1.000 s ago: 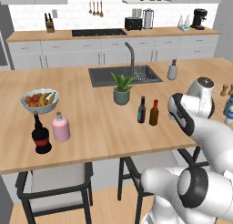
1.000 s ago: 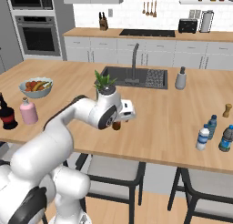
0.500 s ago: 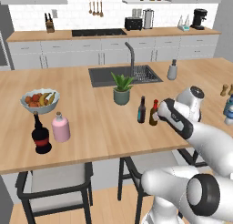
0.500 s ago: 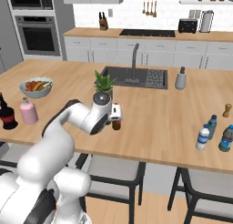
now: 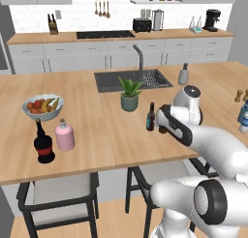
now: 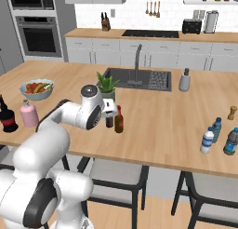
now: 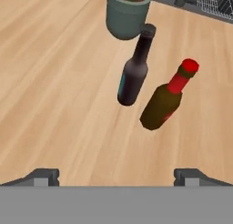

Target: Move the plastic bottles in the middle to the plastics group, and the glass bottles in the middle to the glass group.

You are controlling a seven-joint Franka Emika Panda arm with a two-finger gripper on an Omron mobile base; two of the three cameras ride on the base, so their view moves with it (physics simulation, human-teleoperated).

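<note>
Now the wooden surface (image 7: 54,82) carries the two small glass bottles side by side, upright and just apart, close to the potted plant (image 7: 127,13). Ahead of the pincer (image 7: 116,175), whose jaws stand wide apart and empty, the dark bottle (image 7: 134,68) lies near the centre line. To its right stands the amber bottle (image 7: 166,100) with its red cap.

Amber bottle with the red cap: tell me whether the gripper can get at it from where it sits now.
Probably yes. The gripper is open, with the amber bottle ahead of it and bare counter between. The dark bottle stands close beside it, so one finger may brush that.
</note>
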